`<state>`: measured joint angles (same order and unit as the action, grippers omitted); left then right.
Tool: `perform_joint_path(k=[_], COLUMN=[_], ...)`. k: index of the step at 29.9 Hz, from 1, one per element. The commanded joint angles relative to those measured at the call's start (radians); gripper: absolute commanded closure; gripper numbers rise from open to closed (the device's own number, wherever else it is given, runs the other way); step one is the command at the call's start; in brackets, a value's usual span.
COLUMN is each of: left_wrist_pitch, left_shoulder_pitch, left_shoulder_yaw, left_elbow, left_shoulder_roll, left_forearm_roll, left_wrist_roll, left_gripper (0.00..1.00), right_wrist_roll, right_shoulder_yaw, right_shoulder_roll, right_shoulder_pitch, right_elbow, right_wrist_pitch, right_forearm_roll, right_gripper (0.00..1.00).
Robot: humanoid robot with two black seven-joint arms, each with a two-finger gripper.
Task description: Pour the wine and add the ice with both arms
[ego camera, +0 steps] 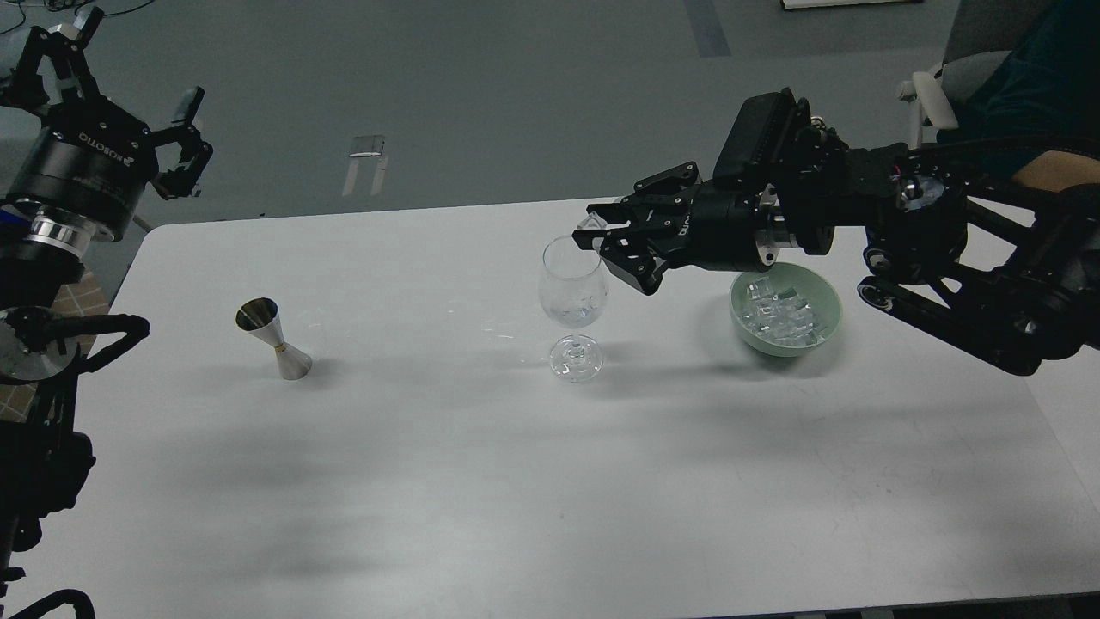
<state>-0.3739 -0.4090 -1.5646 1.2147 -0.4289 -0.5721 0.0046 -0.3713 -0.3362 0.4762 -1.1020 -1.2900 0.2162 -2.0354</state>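
Observation:
A clear stemmed glass [574,301] stands upright at the middle of the white table [481,481]. A pale green bowl [827,303] to its right holds a heap of clear ice cubes [780,311]. My right gripper [595,234] is shut on one ice cube [589,227] and holds it just above the glass's right rim. My left gripper [176,142] is open and empty, raised beyond the table's far left corner. A steel jigger [273,338] stands on the table's left part.
A person in a dark teal sleeve [1031,86] sits on a grey chair [932,94] at the far right, behind my right arm. Grey floor lies beyond the table's far edge.

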Motion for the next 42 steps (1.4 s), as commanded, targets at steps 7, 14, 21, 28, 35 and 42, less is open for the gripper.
perform_joint_path(k=[7, 14, 21, 28, 35, 42], left_wrist_pitch=[0.000, 0.000, 0.001, 0.001, 0.000, 0.000], left_shoulder_pitch=[0.001, 0.001, -0.001, -0.001, -0.002, -0.002], left_shoulder_yaw=[-0.002, -0.002, -0.002, -0.002, -0.002, -0.002], left_elbow=[0.000, 0.002, 0.002, 0.000, 0.000, 0.000], left_shoulder_roll=[0.001, 0.001, 0.013, 0.015, 0.013, 0.012], left_forearm_roll=[0.000, 0.000, 0.000, 0.000, 0.002, 0.002], left_wrist_roll=[0.000, 0.000, 0.000, 0.000, 0.000, 0.000], left_gripper=[0.02, 0.02, 0.02, 0.02, 0.02, 0.02], right_wrist_roll=[-0.035, -0.050, -0.063, -0.069, -0.067, -0.067], right_shoulder_yaw=[0.022, 0.023, 0.035, 0.052, 0.052, 0.051], right_shoulder_roll=[-0.079, -0.091, -0.091, -0.111, -0.126, -0.123], right_shoulder_pitch=[-0.081, -0.110, -0.127, -0.134, -0.133, -0.134], right_elbow=[0.083, 0.094, 0.100, 0.126, 0.138, 0.136], right_wrist_pitch=[0.086, 0.153, 0.189, 0.189, 0.189, 0.183], right_forearm_roll=[0.014, 0.017, 0.017, 0.017, 0.018, 0.018], right_gripper=[0.91, 0.88, 0.88, 0.87, 0.78, 0.60])
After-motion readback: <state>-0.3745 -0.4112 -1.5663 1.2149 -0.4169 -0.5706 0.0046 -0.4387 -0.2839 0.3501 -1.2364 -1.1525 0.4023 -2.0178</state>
